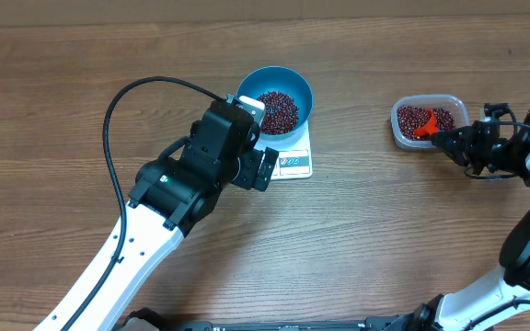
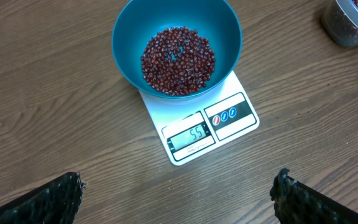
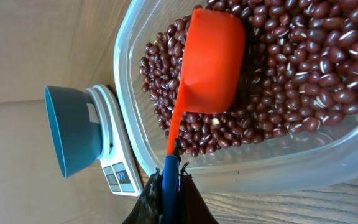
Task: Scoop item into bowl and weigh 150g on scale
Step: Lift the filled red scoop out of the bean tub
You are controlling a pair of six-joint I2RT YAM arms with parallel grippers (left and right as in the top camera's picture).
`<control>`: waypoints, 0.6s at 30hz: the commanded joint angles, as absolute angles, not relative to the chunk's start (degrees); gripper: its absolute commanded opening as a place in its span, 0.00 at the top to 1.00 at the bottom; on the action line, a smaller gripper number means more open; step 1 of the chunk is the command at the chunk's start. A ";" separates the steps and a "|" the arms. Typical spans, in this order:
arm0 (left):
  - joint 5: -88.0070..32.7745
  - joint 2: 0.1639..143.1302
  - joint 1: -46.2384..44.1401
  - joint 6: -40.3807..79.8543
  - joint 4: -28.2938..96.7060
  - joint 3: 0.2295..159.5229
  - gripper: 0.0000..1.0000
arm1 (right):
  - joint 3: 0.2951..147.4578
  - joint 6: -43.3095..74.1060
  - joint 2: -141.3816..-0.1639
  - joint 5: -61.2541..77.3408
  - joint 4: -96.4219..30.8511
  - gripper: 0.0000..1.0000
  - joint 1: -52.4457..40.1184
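**Left jaws wide before the scale, scoop in the tub**

The left gripper [image 2: 179, 205] hovers just in front of the scale [image 2: 229, 121] with its jaws spread fully apart, holding and touching nothing. Only its two black fingertips show, at the bottom corners of the wrist view. The scale's grey display [image 2: 191, 135] reads 55. On the scale's far half sits the blue bowl [image 2: 126, 43], its bottom covered by a shallow heap of dark red beans [image 2: 178, 59]. Well to the right of the scale, the right gripper [image 3: 169, 186] is clamped tight on the blue handle of an orange scoop [image 3: 211, 62]. The scoop's cup rests among the beans in a clear plastic tub [image 3: 126, 93]. The left arm reaches in from the scale's lower left. The right arm bends in from its far right, over the wooden table [image 1: 63, 55].
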State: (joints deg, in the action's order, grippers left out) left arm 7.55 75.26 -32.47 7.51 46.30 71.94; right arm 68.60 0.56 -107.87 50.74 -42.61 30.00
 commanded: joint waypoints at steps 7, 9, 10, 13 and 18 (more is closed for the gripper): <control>8.08 74.63 -32.16 7.29 46.28 72.86 0.00 | 68.58 -7.31 -108.90 58.08 -45.19 0.96 32.53; 8.05 74.63 -32.16 7.29 46.28 72.86 0.00 | 68.58 -9.37 -108.90 59.66 -46.02 0.96 33.15; 8.05 74.63 -32.16 7.27 46.28 72.86 0.01 | 68.58 -9.69 -108.90 59.94 -46.24 0.96 33.36; 8.08 74.63 -32.16 7.29 46.28 72.86 0.00 | 68.58 -10.50 -108.90 60.16 -46.83 0.96 33.78; 8.05 74.61 -32.16 7.27 46.28 72.86 0.01 | 68.58 -10.98 -108.92 60.34 -47.05 0.96 33.93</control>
